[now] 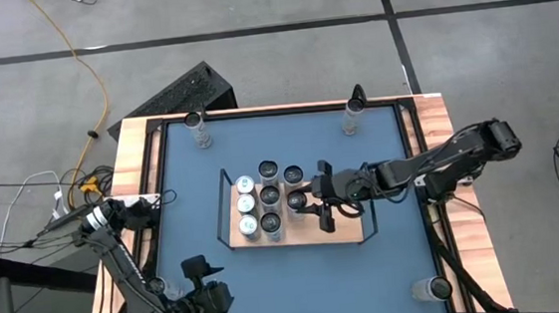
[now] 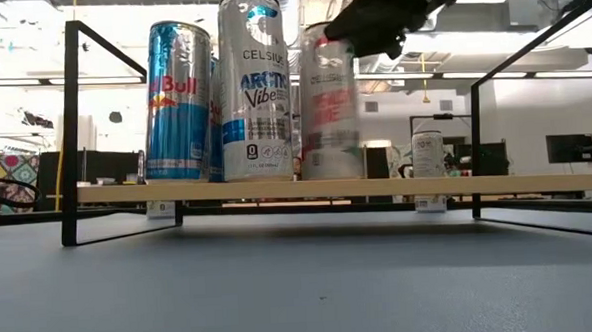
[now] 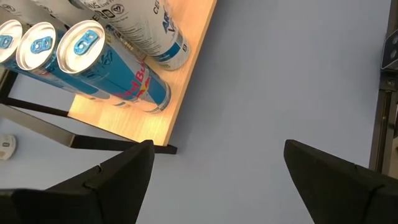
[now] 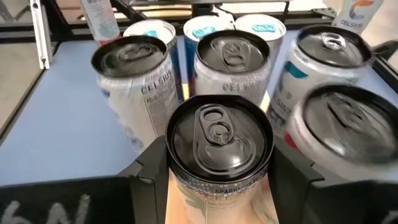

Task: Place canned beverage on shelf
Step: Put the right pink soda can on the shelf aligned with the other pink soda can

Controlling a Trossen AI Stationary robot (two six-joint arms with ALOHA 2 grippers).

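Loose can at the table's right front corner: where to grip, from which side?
Grip the corner can round its mid-body, from above or from the table's middle. It stands upright and alone, so the curved sides are free; the table rim blocks the outer side.

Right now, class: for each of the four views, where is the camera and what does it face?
High: overhead, looking down on the shelf and both arms.
Low: table height, facing the cans.
Left wrist: past open fingers to the shelf corner.
Right wrist: right gripper around a can; the high view shares it.
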